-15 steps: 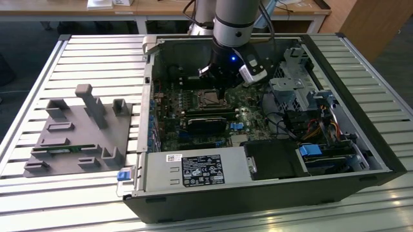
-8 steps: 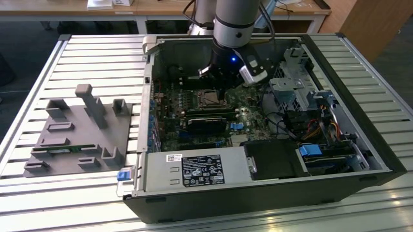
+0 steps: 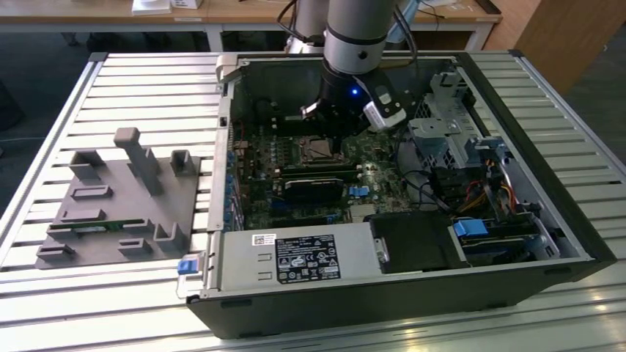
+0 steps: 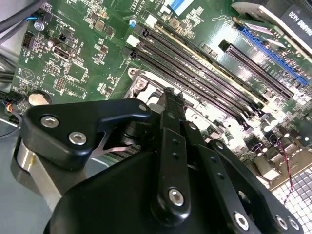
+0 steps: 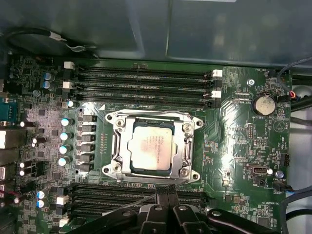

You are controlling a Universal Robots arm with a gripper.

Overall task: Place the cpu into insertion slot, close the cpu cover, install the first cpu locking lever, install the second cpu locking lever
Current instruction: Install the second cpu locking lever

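The jaws of the gripper (image 5: 163, 195) are together, holding nothing. They stand just beside the cpu cover (image 5: 187, 127). The cpu (image 5: 150, 146) lies in the insertion slot (image 5: 127, 157).

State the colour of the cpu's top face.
Pale silver-grey metal, on the cpu, clearest in the first wrist view.

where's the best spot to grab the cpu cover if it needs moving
Judging from the first wrist view, the cpu cover lies flat around the cpu, so its thin far edge looks best, pinched from above. The gripper sits at the opposite edge.
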